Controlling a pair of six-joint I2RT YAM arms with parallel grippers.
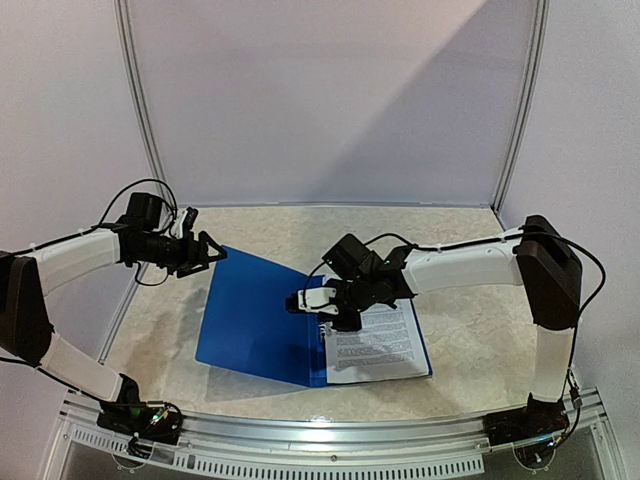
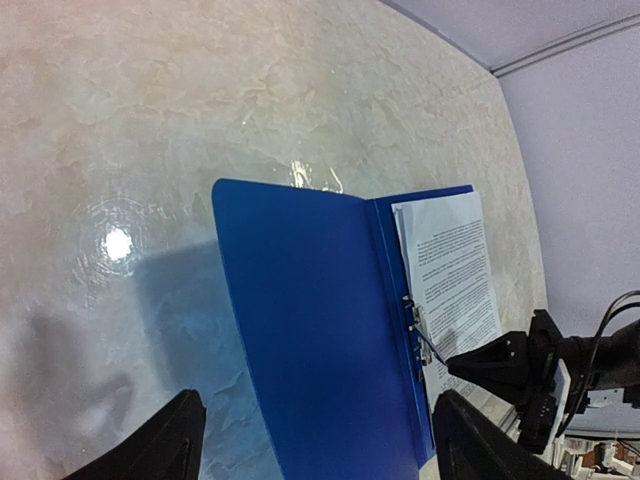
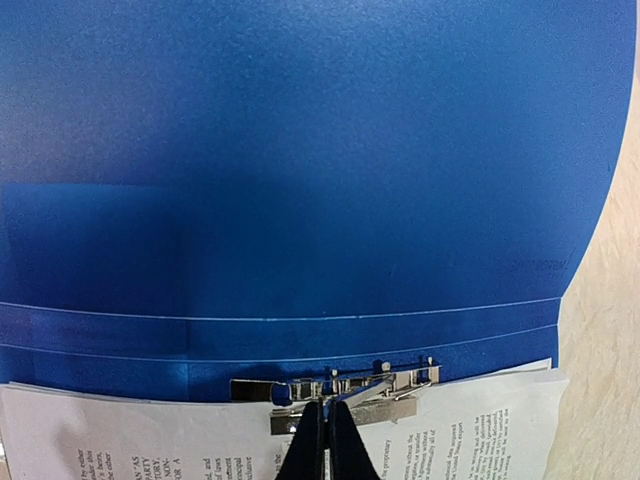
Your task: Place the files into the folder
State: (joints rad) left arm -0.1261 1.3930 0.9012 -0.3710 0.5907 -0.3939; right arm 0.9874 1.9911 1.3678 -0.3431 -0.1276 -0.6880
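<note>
Worktop (image 1: 470, 320): pale and marbled; your open folder lies on it.
Folder (image 1: 255, 315): blue, open between your two arms, its left cover tilted up.
Files (image 1: 375, 350): stacked on the folder's right half, one edge at the clip.
Left end effector (image 2: 320, 428): fingers wide apart, empty, above the folder's left cover.
Right end effector (image 3: 327, 425): fingers together, tips at the clip's lever.
Clip (image 3: 345, 388): metal, beside the spine.

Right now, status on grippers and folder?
Left gripper open, empty. Right gripper shut on clip lever. Folder open, files on its right half at the clip. Nothing blocking.
</note>
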